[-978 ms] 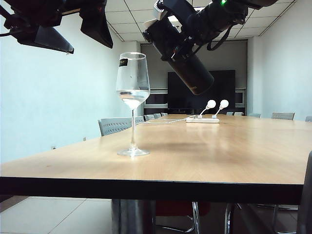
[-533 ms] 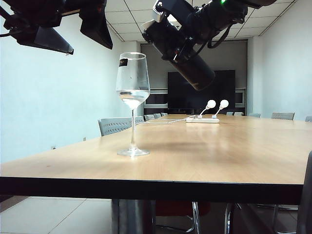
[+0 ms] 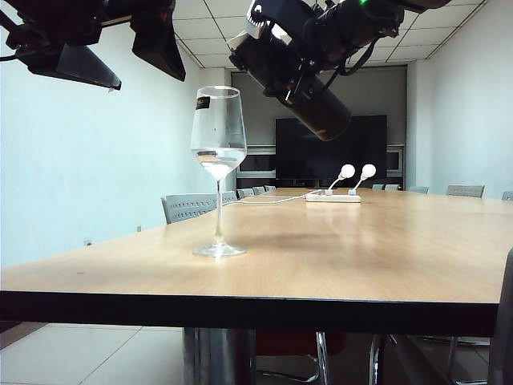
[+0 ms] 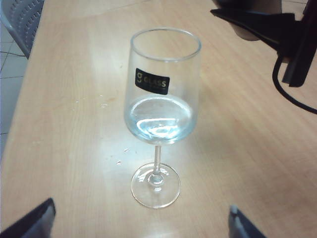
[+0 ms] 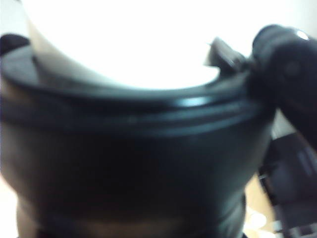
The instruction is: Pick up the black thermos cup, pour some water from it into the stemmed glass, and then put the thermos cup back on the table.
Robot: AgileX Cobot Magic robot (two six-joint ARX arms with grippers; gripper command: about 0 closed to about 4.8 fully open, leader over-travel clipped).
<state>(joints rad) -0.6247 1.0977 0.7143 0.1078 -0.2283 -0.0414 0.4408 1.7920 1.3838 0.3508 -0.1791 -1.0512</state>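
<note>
The stemmed glass (image 3: 218,136) stands upright on the table (image 3: 361,257), left of the middle, with some water in its bowl. In the left wrist view the glass (image 4: 161,99) sits just beyond my left gripper (image 4: 141,212), which is open and empty. That left gripper (image 3: 120,58) hangs high above the glass, to its left. My right gripper (image 3: 282,50) is shut on the black thermos cup (image 3: 311,103), held tilted high up to the right of the glass, its top end nearest the rim. The thermos cup (image 5: 133,163) fills the right wrist view and hides the jaws.
A white power strip (image 3: 333,196) with two white plugs and a cable lies farther back on the table. Grey chairs (image 3: 188,206) line the table's far sides. A few water drops (image 4: 101,101) lie on the wood beside the glass. A dark cable (image 4: 292,96) hangs nearby.
The right wrist has rolled, turning the thermos cup; its lower end has risen slightly. The glass, its water level and the left gripper are unchanged.
</note>
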